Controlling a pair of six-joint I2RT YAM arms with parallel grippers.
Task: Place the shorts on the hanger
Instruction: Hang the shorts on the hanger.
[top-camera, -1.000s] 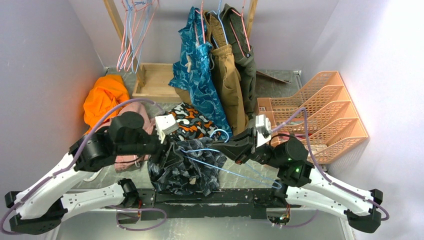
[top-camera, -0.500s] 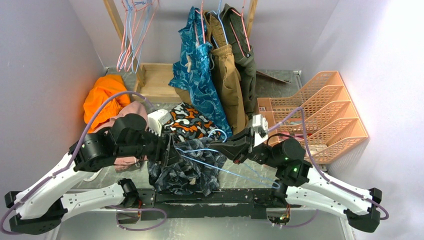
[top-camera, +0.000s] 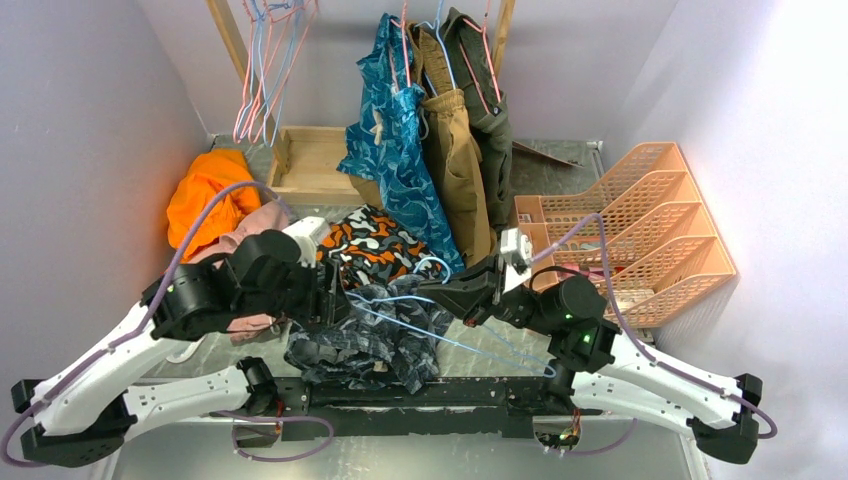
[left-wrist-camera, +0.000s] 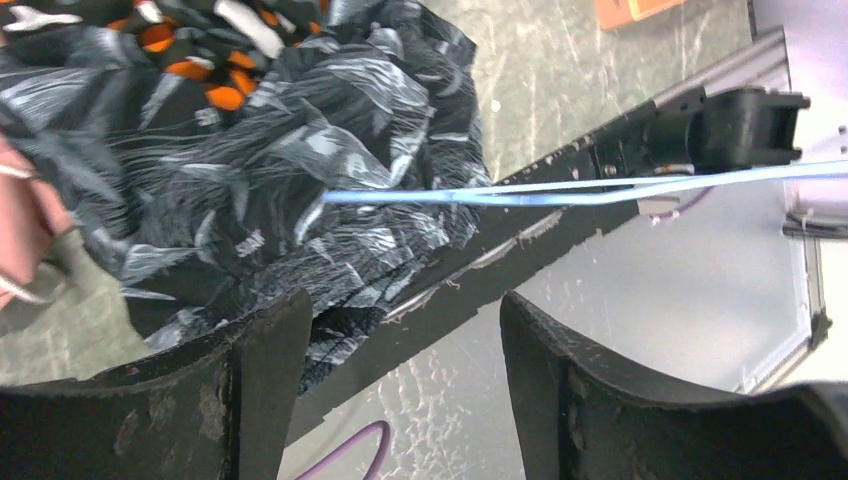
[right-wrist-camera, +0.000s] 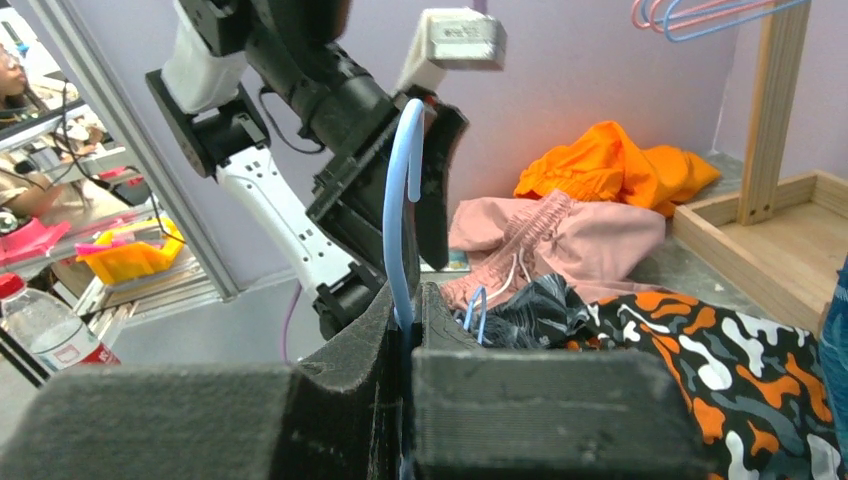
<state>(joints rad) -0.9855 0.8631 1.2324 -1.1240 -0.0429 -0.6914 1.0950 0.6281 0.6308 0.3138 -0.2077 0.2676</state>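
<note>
The shorts lie in a crumpled heap at the near edge of the table, between the two arm bases, with their lower folds spilling onto the black rail that runs along that edge. The hanger is held tilted in the air above them: its long wire slants from the left side of the heap toward the near right, and in the left wrist view one end of the blue wire hangs free in the air above the dark printed cloth. The right gripper is clamped on the hanger just below its hook, the wire pinched upright between the closed foam fingers. The left gripper hovers well above the left side of the shorts with its fingers spread wide and nothing between them; it touches neither cloth nor wire. Just behind the heap lie black, orange and white shorts. A pink garment and an orange one sit toward the left edge, and an orange file rack stands at the right edge.
</note>
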